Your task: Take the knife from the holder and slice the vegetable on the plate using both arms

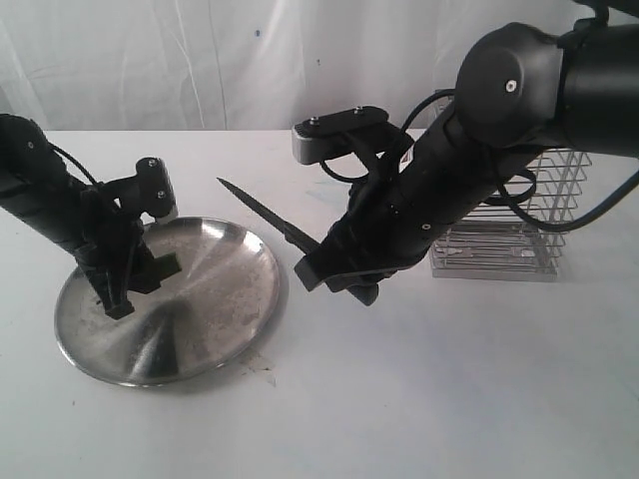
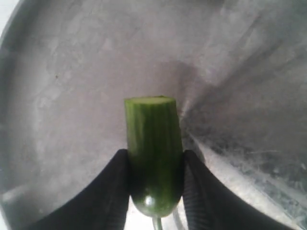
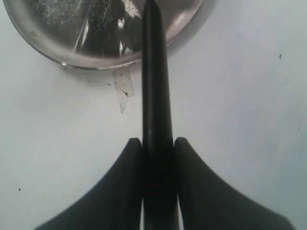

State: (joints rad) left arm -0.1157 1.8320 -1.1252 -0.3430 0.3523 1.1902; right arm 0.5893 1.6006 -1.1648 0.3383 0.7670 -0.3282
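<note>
Moving the vegetable [image 2: 152, 139] over the plate [image 1: 215, 299] with left tool [image 1: 125, 284] clamped round it; clamping right tool [image 3: 157, 143] on the knife [image 1: 262, 212], tip toward plate

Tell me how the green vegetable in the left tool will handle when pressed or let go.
The vegetable holds its shape squeezed in the left tool, so it is probably firm. Its glossy skin looks slippery. Round in section, it would likely roll on the smooth plate if released.
</note>
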